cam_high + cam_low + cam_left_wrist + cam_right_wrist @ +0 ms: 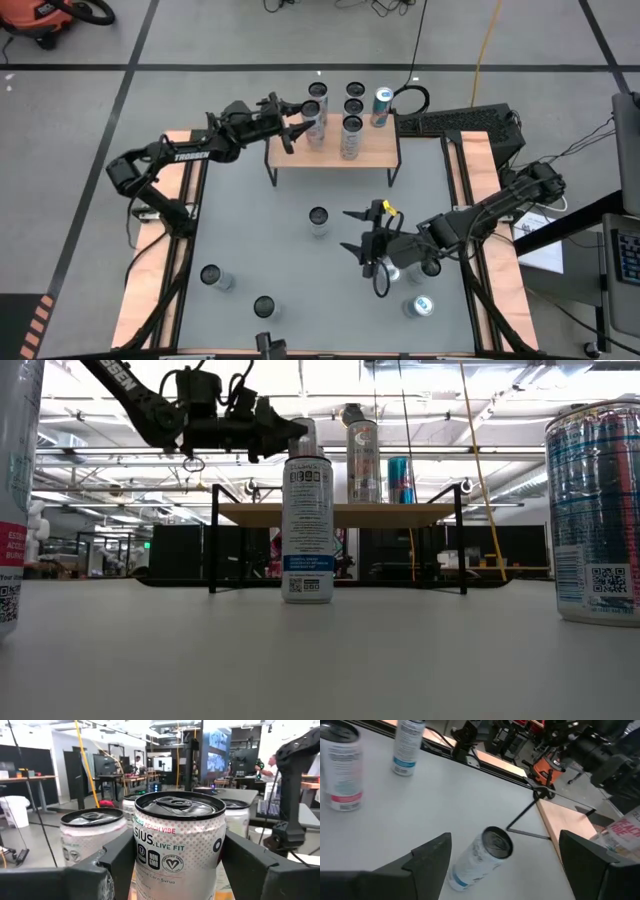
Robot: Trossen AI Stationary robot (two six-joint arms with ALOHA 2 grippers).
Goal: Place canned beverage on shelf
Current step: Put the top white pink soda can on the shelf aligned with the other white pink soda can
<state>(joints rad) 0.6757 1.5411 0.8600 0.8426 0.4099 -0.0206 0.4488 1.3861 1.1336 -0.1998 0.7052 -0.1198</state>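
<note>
The shelf (335,152) stands at the table's far middle with several cans upright on its plank. My left gripper (305,125) reaches over the shelf's left end and is shut on a white Peach Vibe can (177,845). In the low view a white can (307,525) on the table hides most of the held can. My right gripper (352,230) hangs open over the table's middle right. That same white can (482,852) stands on the table beyond its fingers, untouched. My left gripper pinches the Peach Vibe can's side wall (145,865) below the top rim, one finger (117,862) on each side. The fingers come in about level from the table's left. The can stays upright. Whether its base is on the plank does not show.
Loose cans stand on the table at the near left (212,277), near middle (264,306) and near right (420,305), and more under my right arm (392,270). The shelf's thin black legs (527,815) stand near the middle can. Wooden rails (160,260) edge the table.
</note>
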